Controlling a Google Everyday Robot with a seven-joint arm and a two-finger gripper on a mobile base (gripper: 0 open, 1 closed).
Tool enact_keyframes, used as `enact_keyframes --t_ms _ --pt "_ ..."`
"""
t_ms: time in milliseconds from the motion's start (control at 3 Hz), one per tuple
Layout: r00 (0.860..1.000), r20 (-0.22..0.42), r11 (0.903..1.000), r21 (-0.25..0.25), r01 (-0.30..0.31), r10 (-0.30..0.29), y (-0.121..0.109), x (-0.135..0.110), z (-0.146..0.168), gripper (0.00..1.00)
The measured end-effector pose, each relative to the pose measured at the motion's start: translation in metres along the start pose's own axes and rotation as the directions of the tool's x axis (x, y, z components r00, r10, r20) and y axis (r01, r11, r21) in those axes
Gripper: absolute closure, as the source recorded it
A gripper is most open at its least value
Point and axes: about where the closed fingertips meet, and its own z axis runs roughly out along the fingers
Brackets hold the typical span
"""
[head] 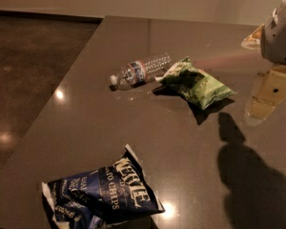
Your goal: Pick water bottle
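Note:
The water bottle [140, 70] lies on its side near the middle of the grey table [86, 128]. It is clear and ribbed, with a blue-and-red label band, and its white cap points left. My gripper [250, 80] hangs at the right edge of the view, above the table and well to the right of the bottle. Its two yellowish fingers [271, 92] are spread apart with nothing between them. The gripper's shadow falls on the table below it.
A green chip bag [195, 82] lies right beside the bottle's base end, between the bottle and my gripper. A dark blue chip bag [102, 194] lies near the front. The table's left edge drops to a dark floor [24, 80].

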Motion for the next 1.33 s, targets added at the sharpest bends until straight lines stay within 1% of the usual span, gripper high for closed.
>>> enact_keyframes --t_ms 333,667,1000,1333 --pt "1.0 0.0 1.0 0.0 0.0 0.0 0.0 0.0 0.0 0.0" --pt "1.0 -0.002 0.9998 -0.012 0.014 -0.014 -0.003 -0.006 -0.001 0.0" --pt "0.997 0.008 0.9961 -0.03 0.082 -0.082 -0.014 -0.03 0.009 0.0" --pt "0.986 0.049 0.9851 -0.052 0.164 -0.161 -0.025 -0.07 0.028 0.0"
